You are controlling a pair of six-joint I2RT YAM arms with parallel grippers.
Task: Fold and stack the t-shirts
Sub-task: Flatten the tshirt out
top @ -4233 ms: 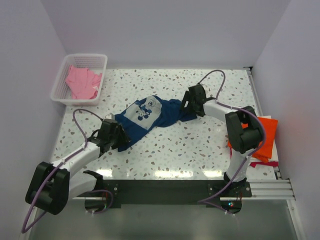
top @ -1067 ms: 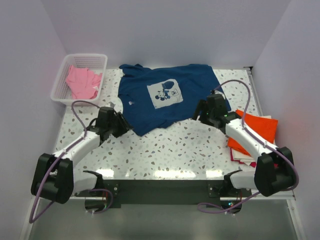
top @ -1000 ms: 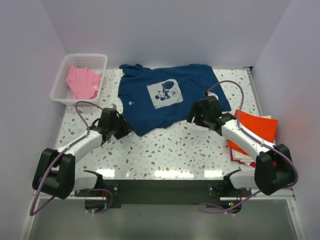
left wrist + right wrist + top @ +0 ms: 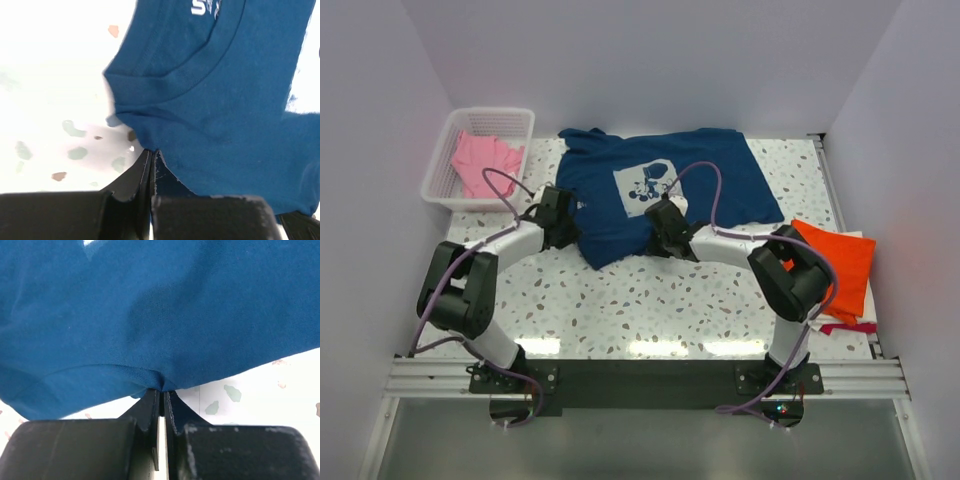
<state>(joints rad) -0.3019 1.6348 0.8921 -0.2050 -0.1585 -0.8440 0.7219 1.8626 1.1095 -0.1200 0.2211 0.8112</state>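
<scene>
Now | navy tee [image 4: 710, 175] flat, collar pts L, long axis L-R | L claw [image 4: 149, 154] + R claw [image 4: 161, 391] pinching its edge

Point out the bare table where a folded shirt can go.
Free: the near strip of table between the navy t-shirt and the near edge, and the far right corner. Crowded: basket far left, orange t-shirt right.

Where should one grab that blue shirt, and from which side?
At its near edge, coming low from the arms' side. The navy t-shirt lies spread flat, so only thin edges offer a pinch; the left gripper near the collar and the right gripper farther along are shut there.
</scene>
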